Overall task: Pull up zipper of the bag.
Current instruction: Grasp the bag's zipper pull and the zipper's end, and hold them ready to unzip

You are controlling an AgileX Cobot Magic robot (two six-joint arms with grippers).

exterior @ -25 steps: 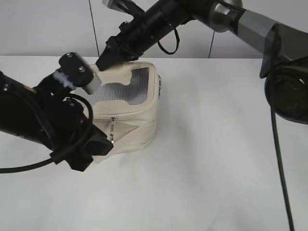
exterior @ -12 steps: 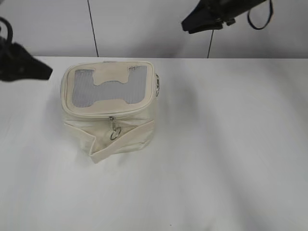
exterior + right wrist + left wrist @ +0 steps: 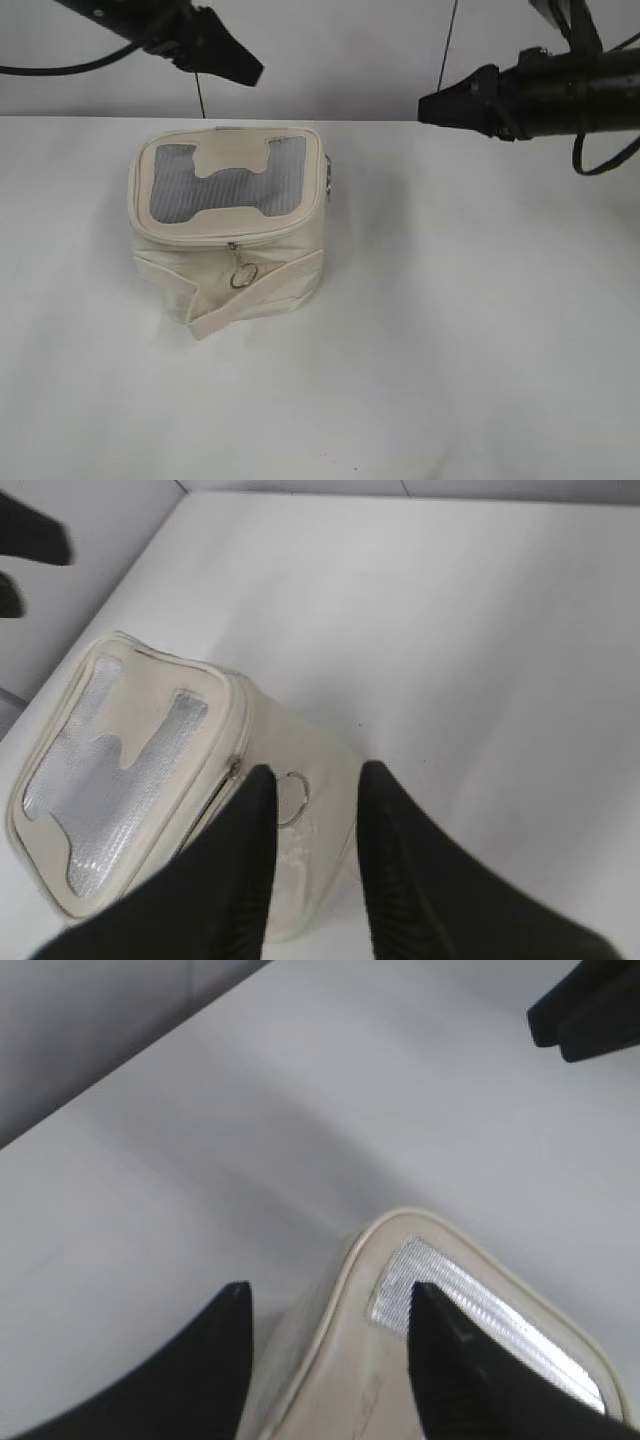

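Observation:
The cream bag [image 3: 285, 245] stands on the white table, its grey window and H-shaped patch facing up. Its zipper [image 3: 180, 238] runs round the top rim. One slider sits at the front, with its ring pull [image 3: 243, 277] hanging down. A second slider [image 3: 328, 178] sits on the right side. My left gripper [image 3: 248, 72] hovers above the bag's back edge. In the left wrist view it [image 3: 330, 1295] is open and empty over a corner of the bag [image 3: 350, 1380]. My right gripper [image 3: 430, 105] hovers to the right of the bag. In the right wrist view it [image 3: 318, 775] is open and empty, with a ring pull [image 3: 292, 795] and the bag [image 3: 130, 770] below.
The white table [image 3: 470, 330] extends to the right and front of the bag. A grey panelled wall [image 3: 330, 50] stands behind the table's back edge. The flat cream strap [image 3: 265, 292] crosses the bag's front.
Both grippers have let go of the bag and risen away from it. The left is now high at the back, the right off to the right. The bag stands free, in about the same place.

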